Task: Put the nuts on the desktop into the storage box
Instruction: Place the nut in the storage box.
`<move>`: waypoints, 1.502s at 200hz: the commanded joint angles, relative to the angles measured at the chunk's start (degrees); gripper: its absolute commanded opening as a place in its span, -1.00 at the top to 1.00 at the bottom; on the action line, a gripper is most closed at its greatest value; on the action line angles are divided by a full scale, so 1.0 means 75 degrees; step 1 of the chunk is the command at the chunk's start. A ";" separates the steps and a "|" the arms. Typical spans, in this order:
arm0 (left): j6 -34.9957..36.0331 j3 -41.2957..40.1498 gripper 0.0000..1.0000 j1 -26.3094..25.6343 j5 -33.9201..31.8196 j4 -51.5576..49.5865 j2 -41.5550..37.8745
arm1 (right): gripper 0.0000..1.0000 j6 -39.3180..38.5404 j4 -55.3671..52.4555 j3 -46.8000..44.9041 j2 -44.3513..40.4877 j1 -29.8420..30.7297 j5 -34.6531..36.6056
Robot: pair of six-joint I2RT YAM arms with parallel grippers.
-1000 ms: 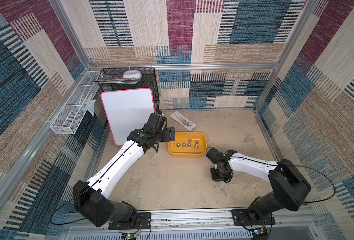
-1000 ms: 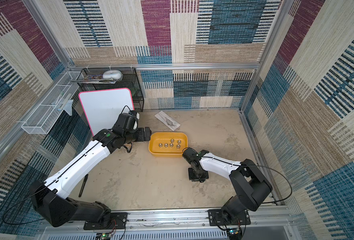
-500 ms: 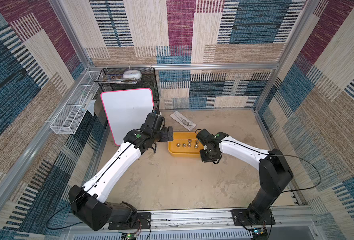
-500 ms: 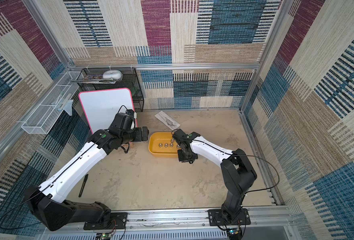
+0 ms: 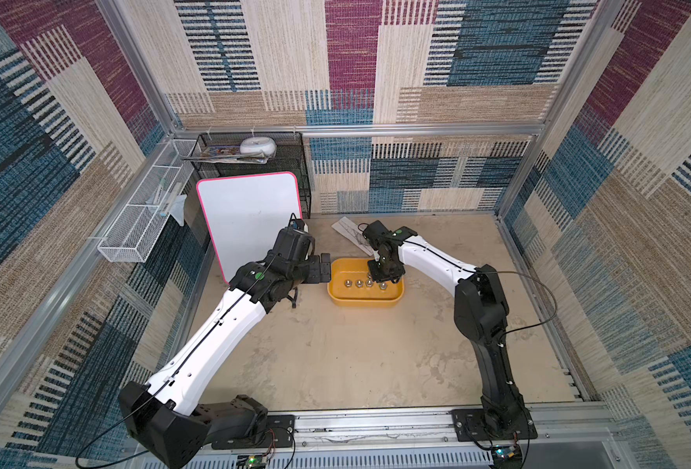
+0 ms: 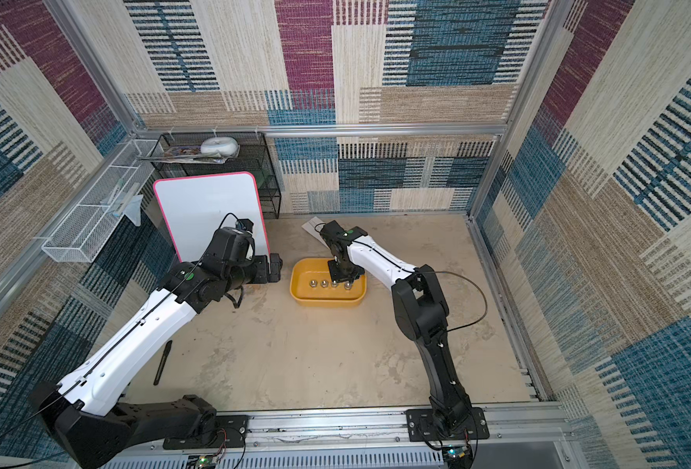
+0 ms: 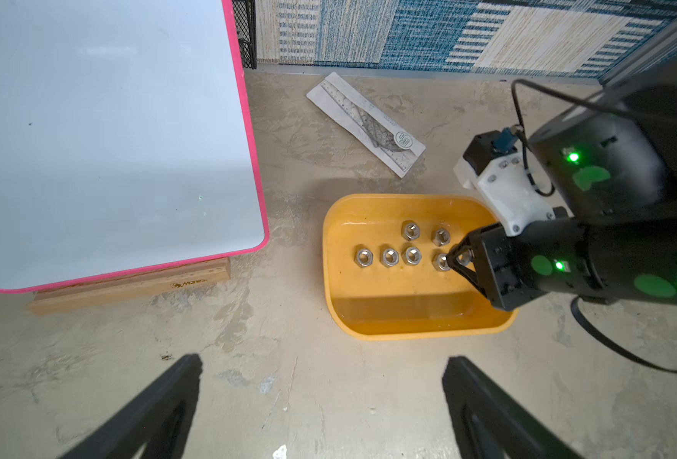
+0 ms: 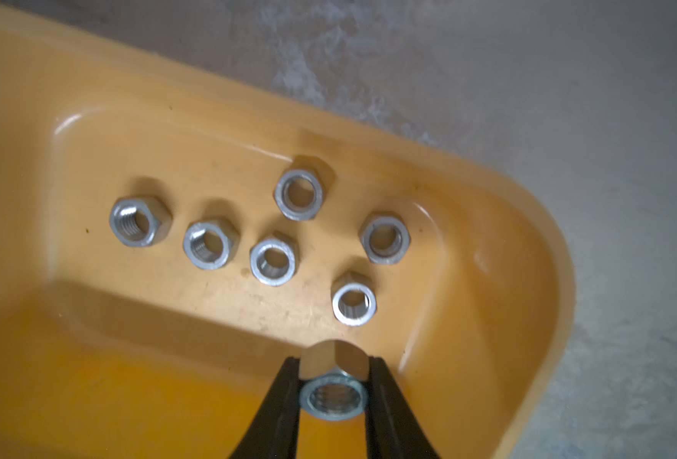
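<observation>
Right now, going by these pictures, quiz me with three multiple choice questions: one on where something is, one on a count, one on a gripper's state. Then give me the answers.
1. Where is the right gripper?
A. Over the storage box
B. Resting on bare desktop
C. Out of every view

2. How many nuts lie loose on the box floor?
A. Four
B. Six
C. Nine

3. What is the left gripper doing?
A. Pinching a nut
B. Clamping the box rim
C. Open, holding nothing

Answers:
1 A: its fingertips show over the inside of the yellow tub.
2 B: six lie flat there, while a seventh nut is pinched in the right gripper.
3 C: its fingers stand wide apart above the desktop.
</observation>
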 commanded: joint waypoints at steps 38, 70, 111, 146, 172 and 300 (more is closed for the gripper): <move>0.0121 -0.0009 -0.99 0.0014 -0.0282 -0.0193 -0.0051 | 0.41 -0.0469 -0.0609 0.2045 0.1377 0.0012 -0.0271; 0.0109 0.0032 -0.99 0.0022 -0.0293 -0.0238 0.0012 | 0.41 -0.0526 -0.0265 0.2161 0.1628 0.0065 -0.0551; 0.0095 0.0101 -0.99 0.0018 -0.0282 -0.0279 0.0131 | 0.39 -0.0621 0.0072 0.2166 0.1813 0.0141 -0.0772; 0.0068 0.0131 -0.99 0.0014 -0.0270 -0.0291 0.0164 | 0.39 -0.0579 0.0180 0.2240 0.1938 0.0152 -0.0992; 0.0071 0.0131 -0.99 0.0015 -0.0267 -0.0290 0.0184 | 0.38 -0.0603 0.0181 0.2206 0.2049 0.0147 -0.0947; 0.0038 0.0389 -0.99 0.0026 -0.0883 -0.0250 0.0297 | -0.11 -0.0556 0.0576 0.1768 0.0532 0.0155 -0.0780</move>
